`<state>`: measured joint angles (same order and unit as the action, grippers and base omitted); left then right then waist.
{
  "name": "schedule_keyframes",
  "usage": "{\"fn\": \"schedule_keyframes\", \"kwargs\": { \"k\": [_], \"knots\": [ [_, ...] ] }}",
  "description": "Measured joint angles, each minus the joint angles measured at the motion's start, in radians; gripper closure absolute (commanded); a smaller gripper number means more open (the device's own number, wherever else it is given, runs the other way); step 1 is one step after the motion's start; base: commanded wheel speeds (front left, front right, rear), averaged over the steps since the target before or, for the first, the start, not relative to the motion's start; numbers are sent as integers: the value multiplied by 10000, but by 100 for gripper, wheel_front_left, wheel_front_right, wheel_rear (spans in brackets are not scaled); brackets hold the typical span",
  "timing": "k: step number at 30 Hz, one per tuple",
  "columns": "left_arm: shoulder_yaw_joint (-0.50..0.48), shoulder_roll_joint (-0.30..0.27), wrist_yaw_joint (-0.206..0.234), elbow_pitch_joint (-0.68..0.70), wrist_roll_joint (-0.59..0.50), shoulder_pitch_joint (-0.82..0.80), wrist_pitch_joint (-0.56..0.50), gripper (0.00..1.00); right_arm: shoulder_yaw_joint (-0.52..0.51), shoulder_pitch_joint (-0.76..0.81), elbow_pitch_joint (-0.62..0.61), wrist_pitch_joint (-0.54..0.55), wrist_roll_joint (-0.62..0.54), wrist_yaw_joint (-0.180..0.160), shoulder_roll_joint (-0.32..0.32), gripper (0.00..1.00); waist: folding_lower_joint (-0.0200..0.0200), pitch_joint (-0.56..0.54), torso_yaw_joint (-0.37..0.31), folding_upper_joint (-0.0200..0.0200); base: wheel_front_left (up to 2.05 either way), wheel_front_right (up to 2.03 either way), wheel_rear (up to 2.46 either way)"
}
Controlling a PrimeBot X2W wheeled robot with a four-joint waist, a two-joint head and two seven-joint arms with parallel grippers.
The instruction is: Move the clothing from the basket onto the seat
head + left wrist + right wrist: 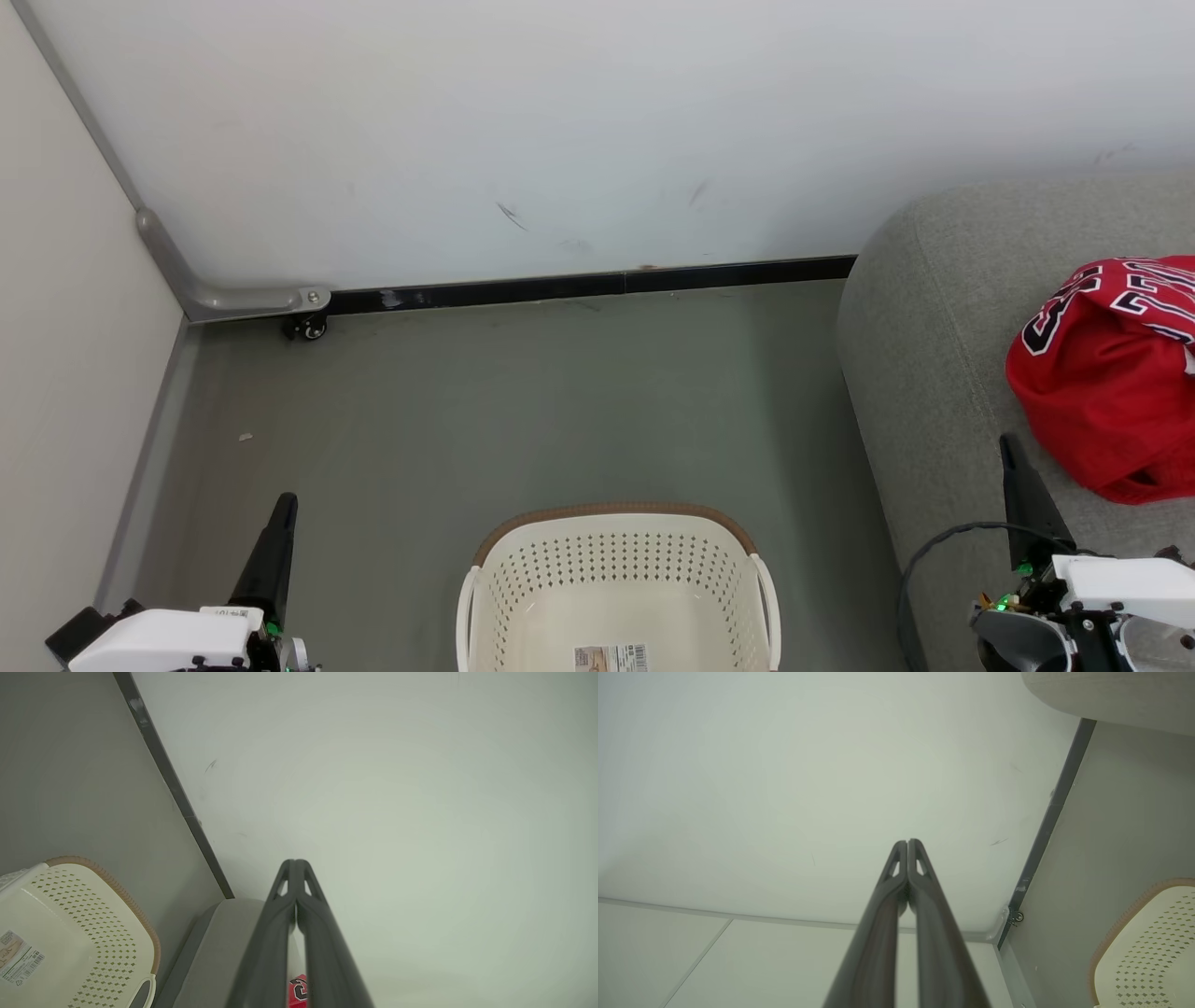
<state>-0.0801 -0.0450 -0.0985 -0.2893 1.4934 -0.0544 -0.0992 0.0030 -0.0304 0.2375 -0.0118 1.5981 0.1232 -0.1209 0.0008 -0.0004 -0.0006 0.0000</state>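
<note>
Left claw (283,519) and right claw (1015,471) both pressed together, gripping nothing. Red clothing (1102,392) heaped on the grey seat (934,327) — basket (616,511) bare where visible. Probably the closing step — next, checking the basket's hidden near end.

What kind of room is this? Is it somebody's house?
Probably not a real home, more a test corner set up like one: bare white wall panels, one on a wheel, a plain grey floor, and just a grey seat and laundry basket.
</note>
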Motion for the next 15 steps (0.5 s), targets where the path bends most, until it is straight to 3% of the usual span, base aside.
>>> {"fn": "schedule_keyframes", "kwargs": {
  "k": [7, 15],
  "knots": [
    [-151, 73, -251, 12, 963, -148, -198, 100, -48, -159, 96, 121, 1037, 0, -38, 100, -2, 31, 10, 0, 0, 0, 0],
    [-155, 96, -251, 17, 1057, -148, -234, 100, -77, -159, 169, 132, 1045, 0, -44, 100, -2, 32, 9, 0, 0, 0, 0]
  ]
}}
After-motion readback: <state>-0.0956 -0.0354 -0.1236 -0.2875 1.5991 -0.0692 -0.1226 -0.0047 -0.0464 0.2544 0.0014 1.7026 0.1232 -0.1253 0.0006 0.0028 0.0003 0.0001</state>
